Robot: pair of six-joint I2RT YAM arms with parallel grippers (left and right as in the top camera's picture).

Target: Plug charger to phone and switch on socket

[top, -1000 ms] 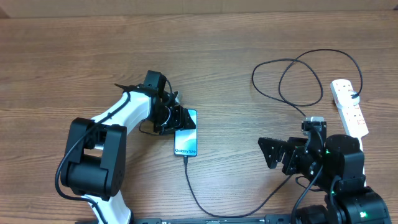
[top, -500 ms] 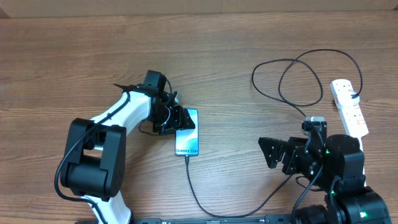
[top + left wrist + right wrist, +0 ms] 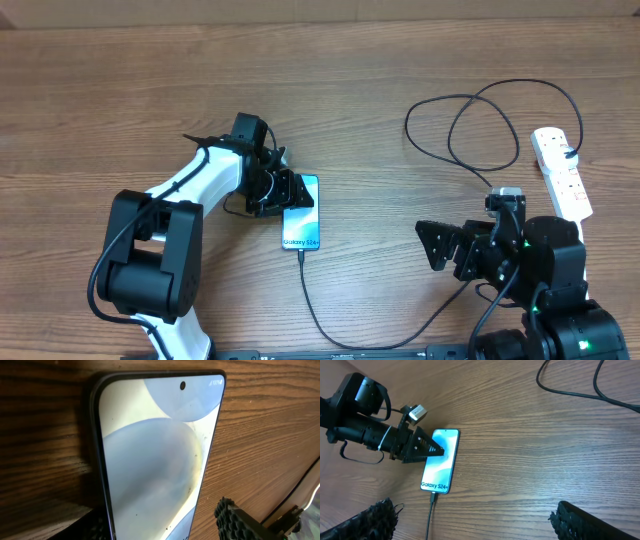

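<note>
- bench (image 3: pixel 120 80): wood, carries everything.
- right gripper (image 3: pixel 437 247): well right of the phone (image 3: pixel 301 222), jaws released wide, nothing in them.
- left gripper (image 3: pixel 288 190): at the phone's upper left edge, jaws parted. Can't tell if they pinch the phone or only flank it.
- power strip (image 3: pixel 562 172): far right of the phone. Black plug looks seated in it; switch state unreadable.
- phone: flat, screen lit.
- charger cable (image 3: pixel 304 293): runs from the phone's near end, loops up-right of the phone.
- connector tip (image 3: pixel 434 496): looks seated in the phone's port.
- Risks: a left-arm retreat that drags the phone could unseat the tip. Right arm reaching the switch may snag the loops or shove the strip.
</note>
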